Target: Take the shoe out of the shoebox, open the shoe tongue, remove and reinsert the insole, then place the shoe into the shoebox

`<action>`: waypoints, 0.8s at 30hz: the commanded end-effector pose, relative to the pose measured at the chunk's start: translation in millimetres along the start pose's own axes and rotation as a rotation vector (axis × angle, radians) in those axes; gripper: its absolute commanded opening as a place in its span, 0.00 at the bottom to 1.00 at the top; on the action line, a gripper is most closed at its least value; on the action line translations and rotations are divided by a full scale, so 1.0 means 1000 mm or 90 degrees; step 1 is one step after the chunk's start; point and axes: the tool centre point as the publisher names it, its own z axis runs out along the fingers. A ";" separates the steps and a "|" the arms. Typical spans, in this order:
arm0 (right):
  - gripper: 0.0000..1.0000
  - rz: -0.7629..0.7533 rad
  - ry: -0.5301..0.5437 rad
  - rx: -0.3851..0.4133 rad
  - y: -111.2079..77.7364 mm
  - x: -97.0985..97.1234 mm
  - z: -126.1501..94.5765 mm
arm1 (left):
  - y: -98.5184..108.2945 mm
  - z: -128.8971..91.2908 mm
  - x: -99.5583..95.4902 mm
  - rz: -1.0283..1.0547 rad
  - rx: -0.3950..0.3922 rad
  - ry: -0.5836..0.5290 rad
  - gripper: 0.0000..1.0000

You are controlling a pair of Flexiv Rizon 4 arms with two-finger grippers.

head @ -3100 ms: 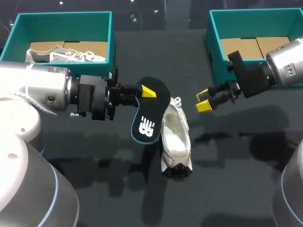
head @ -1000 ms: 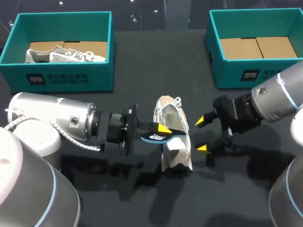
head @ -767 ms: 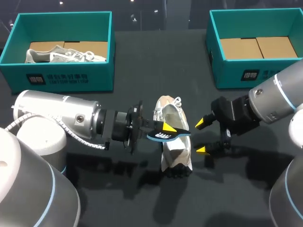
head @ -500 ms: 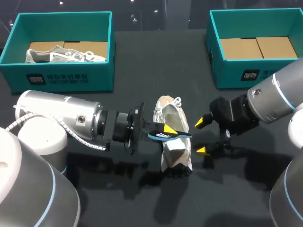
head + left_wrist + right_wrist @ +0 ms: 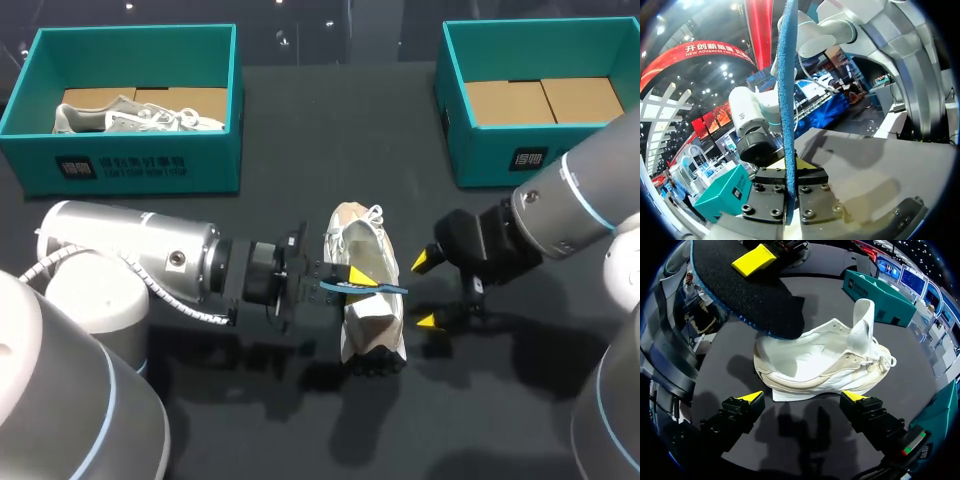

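Left jaws pinch one end of the light, floppy insole (image 5: pixel 366 287) above the soft shoe (image 5: pixel 372 330); right jaws hang open beside it, probably best steadying its firmer sides.

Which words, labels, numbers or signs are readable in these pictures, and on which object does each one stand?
Left box, front wall: a white logo beside two lines of white print, too small to read.
Right box, front wall: a white logo with print, too small to read.
Insole: seen edge-on, no print shows.
Shoe: no print to be seen.
So no text can be quoted.
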 end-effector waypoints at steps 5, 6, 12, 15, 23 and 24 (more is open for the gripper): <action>1.00 0.001 0.008 0.013 0.003 -0.006 0.013 | 0.002 0.004 0.005 -0.005 0.003 -0.014 0.00; 1.00 0.001 0.008 0.014 0.003 -0.006 0.014 | 0.002 0.004 0.004 -0.006 0.003 -0.017 0.00; 1.00 0.000 0.006 0.017 0.004 -0.004 0.019 | 0.005 0.003 0.003 -0.009 0.000 -0.024 0.00; 1.00 0.007 0.006 0.020 0.004 -0.003 0.020 | 0.006 0.004 0.002 -0.011 0.001 -0.026 0.00; 1.00 0.022 0.004 0.024 0.003 0.000 0.020 | 0.009 0.006 0.002 -0.014 0.004 -0.027 0.00; 1.00 0.023 0.005 0.024 0.003 0.000 0.020 | 0.009 0.006 0.002 -0.014 0.004 -0.026 0.00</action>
